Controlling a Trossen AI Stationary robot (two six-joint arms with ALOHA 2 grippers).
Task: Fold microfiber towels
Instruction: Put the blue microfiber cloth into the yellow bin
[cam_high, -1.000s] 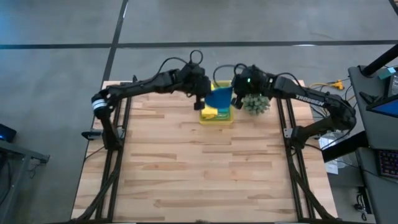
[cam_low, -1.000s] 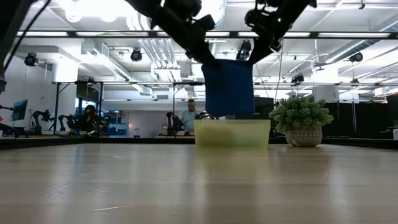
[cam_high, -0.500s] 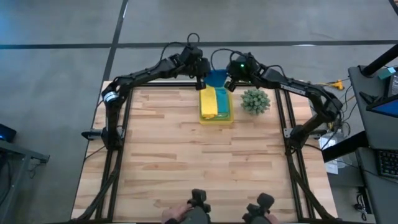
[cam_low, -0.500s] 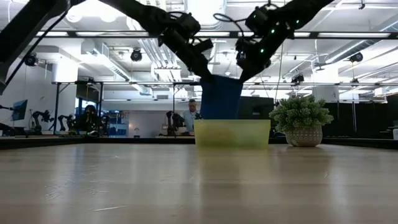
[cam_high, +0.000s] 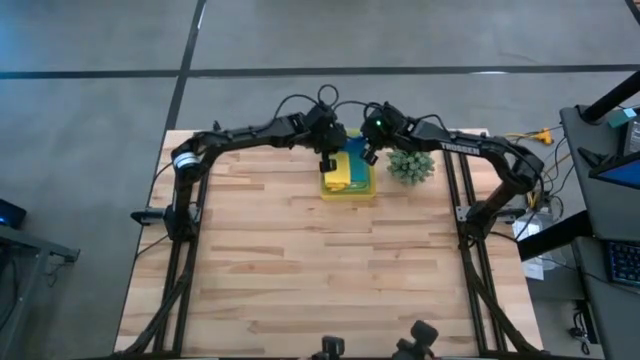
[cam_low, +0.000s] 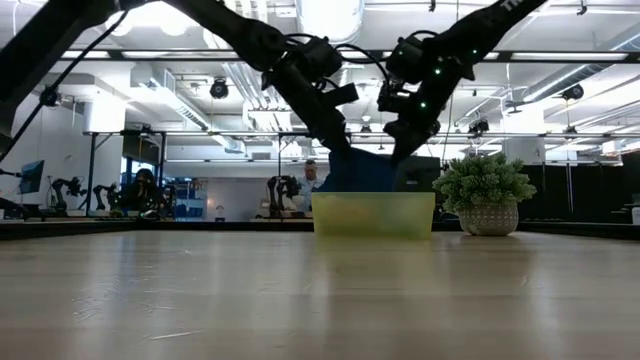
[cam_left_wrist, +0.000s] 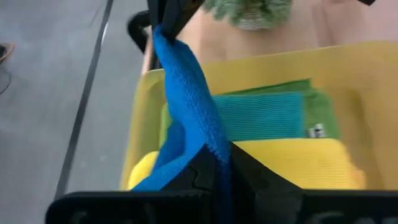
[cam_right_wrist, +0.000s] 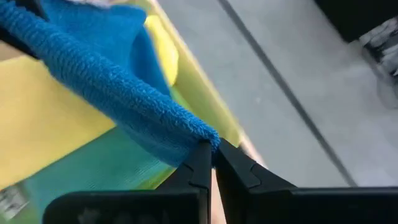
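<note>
Blue towel pinched at two corners above the bin

Royal blue towel (cam_left_wrist: 186, 99) gripped by both claws over the yellow-green bin (cam_high: 347, 188) at the far edge of the wooden counter (cam_high: 320, 270). Left claw (cam_high: 328, 163) clamped tight on one corner, right claw (cam_high: 368, 155) clamped tight on the opposite corner, fingers pressed together with only cloth between. Stretched between the two grips, sagging into the bin at its lower part. Seen from counter height as a dark blue shape (cam_low: 360, 170) poking above the bin's rim (cam_low: 372, 213), both arms slanting down to it from above.

Inside the bin, lying flat: yellow towel (cam_left_wrist: 292, 163), teal towel (cam_left_wrist: 261, 117) just beside it, lime green towel (cam_left_wrist: 323, 115) showing along the teal one's edges. Small white tag visible on the green cloth.

Spiky green plant (cam_high: 410, 164) in a pale pot just beside the bin, on the right arm's side. Person (cam_low: 313, 182) far off in the room behind.
</note>
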